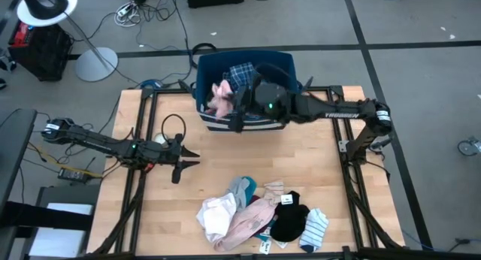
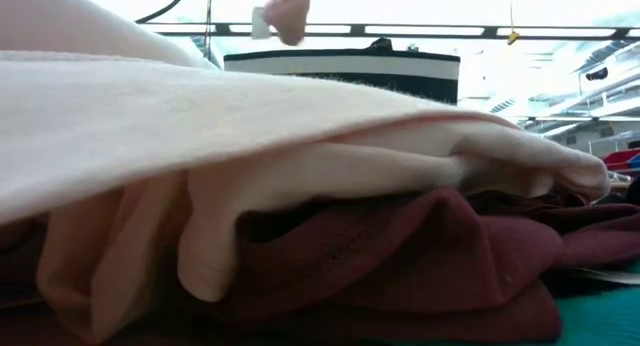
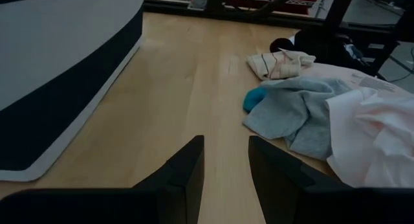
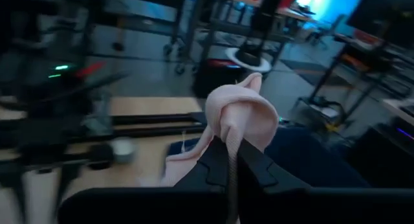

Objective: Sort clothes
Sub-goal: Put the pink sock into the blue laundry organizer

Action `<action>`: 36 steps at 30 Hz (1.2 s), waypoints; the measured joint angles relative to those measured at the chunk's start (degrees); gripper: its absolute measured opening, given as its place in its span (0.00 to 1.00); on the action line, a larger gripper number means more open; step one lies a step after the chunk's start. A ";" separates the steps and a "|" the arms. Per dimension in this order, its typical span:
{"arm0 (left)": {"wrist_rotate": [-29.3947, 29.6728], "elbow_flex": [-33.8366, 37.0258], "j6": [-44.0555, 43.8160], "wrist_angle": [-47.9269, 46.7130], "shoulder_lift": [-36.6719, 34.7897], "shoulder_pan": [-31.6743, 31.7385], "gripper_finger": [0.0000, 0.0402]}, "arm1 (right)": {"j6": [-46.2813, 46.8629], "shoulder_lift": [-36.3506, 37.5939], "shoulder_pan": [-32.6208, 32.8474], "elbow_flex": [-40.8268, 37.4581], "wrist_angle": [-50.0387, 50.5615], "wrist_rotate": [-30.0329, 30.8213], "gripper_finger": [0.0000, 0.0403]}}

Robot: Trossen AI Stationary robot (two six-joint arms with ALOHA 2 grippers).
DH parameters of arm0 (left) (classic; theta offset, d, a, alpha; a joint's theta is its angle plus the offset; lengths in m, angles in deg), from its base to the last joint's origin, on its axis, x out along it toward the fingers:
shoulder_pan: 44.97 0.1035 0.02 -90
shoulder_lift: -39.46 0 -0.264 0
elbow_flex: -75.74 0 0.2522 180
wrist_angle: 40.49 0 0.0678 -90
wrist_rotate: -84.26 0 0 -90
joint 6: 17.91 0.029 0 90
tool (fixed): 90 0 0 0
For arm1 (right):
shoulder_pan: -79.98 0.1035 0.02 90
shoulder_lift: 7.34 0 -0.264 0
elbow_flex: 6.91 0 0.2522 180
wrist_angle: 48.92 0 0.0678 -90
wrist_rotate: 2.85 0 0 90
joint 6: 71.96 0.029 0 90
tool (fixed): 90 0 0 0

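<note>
Dark jointed arms, white lettering on the right arm (image 1: 334, 113), green lights.

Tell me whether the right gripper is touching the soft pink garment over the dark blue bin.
Touching. The right wrist view shows the right gripper with its fingers pinched shut on the pink garment.

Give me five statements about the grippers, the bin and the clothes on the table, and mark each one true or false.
1. The right gripper is shut on a pink garment. True.
2. The left gripper holds a sock. False: it is open and empty above bare table.
3. The blue bin is empty. False: a plaid garment lies in it.
4. A heap of clothes lies at the table's near edge. True.
5. The pink garment lies flat on the table. False: it is held up at the bin.
</note>
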 joint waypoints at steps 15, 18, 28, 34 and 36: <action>0.02 0.00 0.07 0.54 0.00 0.00 0.32 | 20.80 -5.40 -17.99 -1.24 18.51 -5.54 0.10; 0.04 0.00 0.09 0.58 0.00 0.00 0.32 | 23.44 -9.43 -19.85 -1.57 22.52 -11.87 0.17; 0.17 0.00 -0.02 0.60 0.02 0.00 0.32 | 27.67 -17.75 -23.38 -1.34 22.12 -21.40 0.49; 0.17 0.00 -0.04 0.13 0.02 0.00 0.32 | 26.91 -14.55 -24.69 -0.86 24.01 -25.82 0.60; 0.17 0.00 -0.04 0.19 0.02 0.00 0.32 | 27.12 -12.18 -25.02 -0.38 24.66 -26.07 0.61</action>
